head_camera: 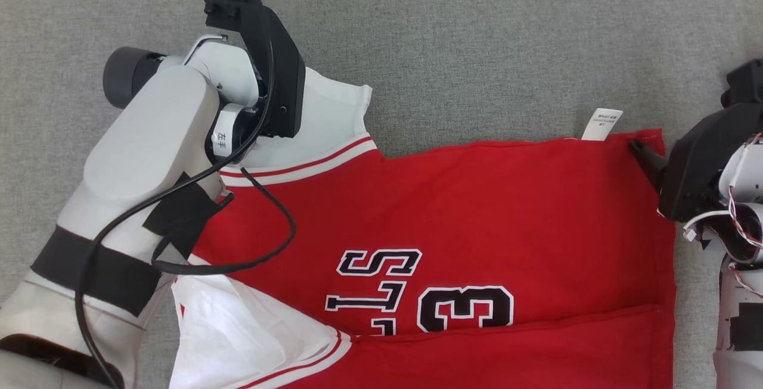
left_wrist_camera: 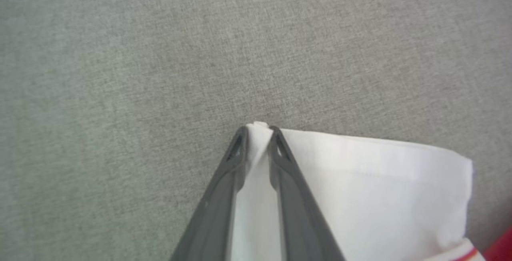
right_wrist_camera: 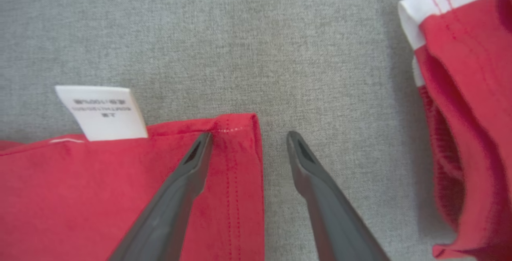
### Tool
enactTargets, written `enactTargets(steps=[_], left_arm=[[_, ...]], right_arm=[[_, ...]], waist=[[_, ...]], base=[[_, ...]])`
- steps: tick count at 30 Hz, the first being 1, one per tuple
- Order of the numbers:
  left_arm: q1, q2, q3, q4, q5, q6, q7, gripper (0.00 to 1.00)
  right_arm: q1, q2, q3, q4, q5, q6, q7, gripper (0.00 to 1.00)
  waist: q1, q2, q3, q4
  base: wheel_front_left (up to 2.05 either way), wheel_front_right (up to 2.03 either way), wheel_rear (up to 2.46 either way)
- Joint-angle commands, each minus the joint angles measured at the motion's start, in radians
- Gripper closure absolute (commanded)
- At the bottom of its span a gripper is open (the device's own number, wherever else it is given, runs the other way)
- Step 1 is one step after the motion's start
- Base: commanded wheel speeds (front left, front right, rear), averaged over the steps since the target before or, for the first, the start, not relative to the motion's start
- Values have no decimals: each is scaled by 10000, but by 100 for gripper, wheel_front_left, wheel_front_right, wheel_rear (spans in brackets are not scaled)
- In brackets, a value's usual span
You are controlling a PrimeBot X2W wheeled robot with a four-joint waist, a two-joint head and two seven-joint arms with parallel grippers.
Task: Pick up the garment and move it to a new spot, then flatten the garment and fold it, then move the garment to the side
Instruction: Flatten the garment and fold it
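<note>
The garment (head_camera: 489,210) is a red jersey with white sleeves and black lettering, spread on grey cloth. Its white sleeve (head_camera: 334,109) lies at the upper left, under my left wrist. In the left wrist view my left gripper (left_wrist_camera: 259,131) is closing on the corner of that white sleeve (left_wrist_camera: 372,189), with cloth between the fingers. My right gripper (right_wrist_camera: 248,135) stands open at the jersey's red hem corner (right_wrist_camera: 236,133), one finger on the red cloth and the other on the grey surface beside it. One of its dark fingers (head_camera: 647,159) shows at that corner in the head view.
The grey cloth surface (head_camera: 477,37) stretches beyond the jersey's far edge. A white care label (head_camera: 602,124) sticks out near the right corner. The jersey's near edge is folded over (head_camera: 536,353). A further red fold with white trim (right_wrist_camera: 464,113) lies right of my right gripper.
</note>
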Motion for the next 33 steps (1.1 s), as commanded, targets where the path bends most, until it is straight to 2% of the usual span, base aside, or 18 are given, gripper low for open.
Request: enactTargets(steps=[1,3,6,12,13,14,17,19,20,26,33], left_arm=[[208,55,-28,47,-69,24,-9,79],[212,66,15,38,-114,64,-36,85],[219,45,7,27,-146,76,-18,89],[209,-32,-69,25,-244,35,84,94],[205,-38,-77,22,-248,37,103,99],[207,-39,-80,26,-263,36,112,100],[234,-68,-71,45,-385,-13,170,100],[220,-73,-74,32,-397,-23,168,100],[210,-68,-84,28,-409,-21,165,100],[186,-27,-36,-82,-420,-13,-99,100],[-67,178,44,-121,-54,355,-967,100]], right_arm=[[-133,-19,34,41,41,-7,-20,6],[-197,-20,92,110,67,-7,20,12],[-388,-20,175,173,51,-7,53,9],[-648,-22,234,280,59,-7,401,23],[-668,-22,226,320,59,-7,491,41],[-693,-22,210,353,96,-7,565,49],[-694,-18,229,442,27,-7,774,61],[-637,-18,244,501,59,-7,913,89],[-616,-20,255,487,78,-7,945,100],[-476,-15,338,280,71,-7,773,100],[-631,-23,270,105,-186,-7,-111,100]], waist=[[0,-1,-9,4],[0,-1,-14,9],[0,-1,1,23],[0,-1,32,61],[0,-1,38,67],[0,-1,46,71],[0,-1,71,82],[0,-1,96,85],[0,-1,106,82],[0,-1,109,72],[0,-1,-58,99]], base=[[0,0,0],[0,0,0],[0,0,0],[0,0,0],[0,0,0],[0,0,0],[0,0,0],[0,0,0],[0,0,0],[0,0,0],[0,0,0]])
